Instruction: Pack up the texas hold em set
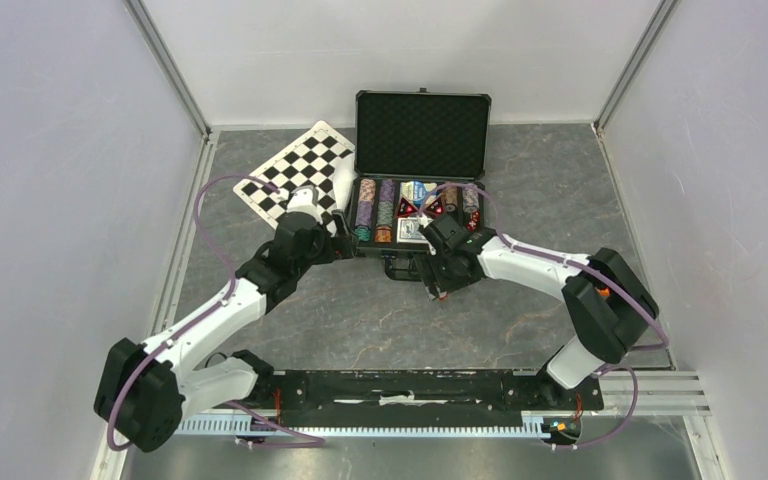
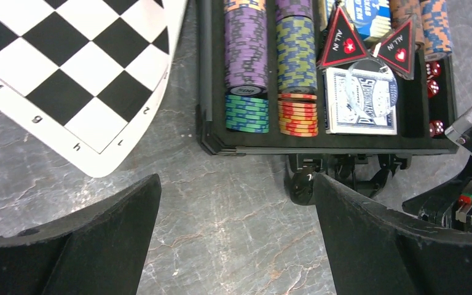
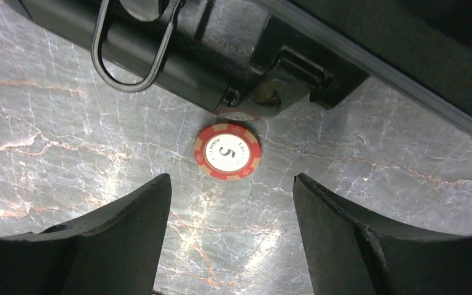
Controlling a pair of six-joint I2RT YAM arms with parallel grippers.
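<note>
Counter: grey veined stone, filling the overhead view; it carries everything below.

Case: black, briefcase type, upper middle of the overhead view. Its foam-lined lid stands open and the handle faces the arms. Stiff shell, probably heavy once loaded. I would push the lid down by its top edge rather than lift the whole case.

Checkered board: upper left of the case, not part of the set.

Left gripper: jaws spread wide and empty, hovering well above bare counter, just left of the case's lower-left corner.

Right gripper: jaws apart, holding nothing, poised above the loose chip.

Chip rows: striped stacks lying in the tray's left slots.

Card deck: boxed, centre of the tray.

All-in buttons: two triangular markers resting above the deck.

Red dice: right slot of the tray.

Loose chip: red, marked 5, flat on the counter just in front of the case's hardware. Thin, hard and likely slippery, so it should be pinched across the rim, edge to edge.
</note>
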